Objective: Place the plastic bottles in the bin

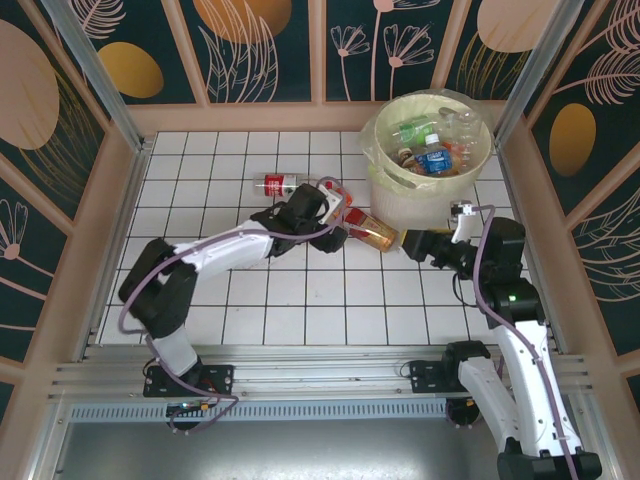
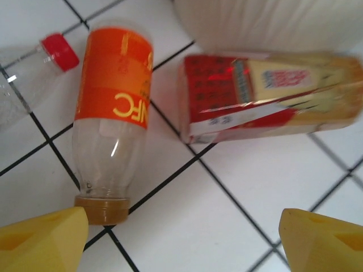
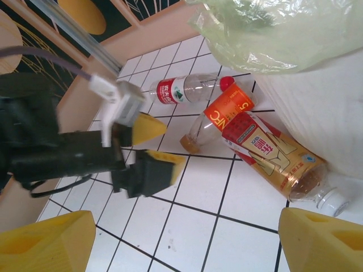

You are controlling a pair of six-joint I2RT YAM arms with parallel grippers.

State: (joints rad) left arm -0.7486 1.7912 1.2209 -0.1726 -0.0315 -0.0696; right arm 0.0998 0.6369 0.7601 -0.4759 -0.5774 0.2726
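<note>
Bottles lie at 2 places: several (image 1: 432, 160) are heaped inside the bin (image 1: 400, 200), which stands at the far right of the white tiled table (image 1: 250, 300), and 3 more lie on the tiles just left of it. The bin's clear liner (image 3: 272, 28) folds over its rim.

Of those 3, the clear bottle (image 1: 278, 183) with a red label and red cap lies farthest left, on its side. Next to it, the orange-labelled bottle (image 2: 113, 102) lies with its brownish cap toward the left arm; its upper end is close to the clear bottle's red cap. The tea-coloured bottle (image 3: 272, 156), with a red and yellow label and a white cap, lies on its side against the foot of the bin wall, just beside the orange-labelled one.

The left gripper (image 1: 340, 215) hovers over the orange-labelled and tea-coloured bottles, its yellow fingers (image 2: 39, 241) spread apart with bare tile between them; it grips nothing. The right gripper (image 1: 403, 240) hovers high near the bin, pointing at the tea-coloured bottle's cap end. Its fingers (image 3: 323, 241) also stand wide apart and hold nothing.
</note>
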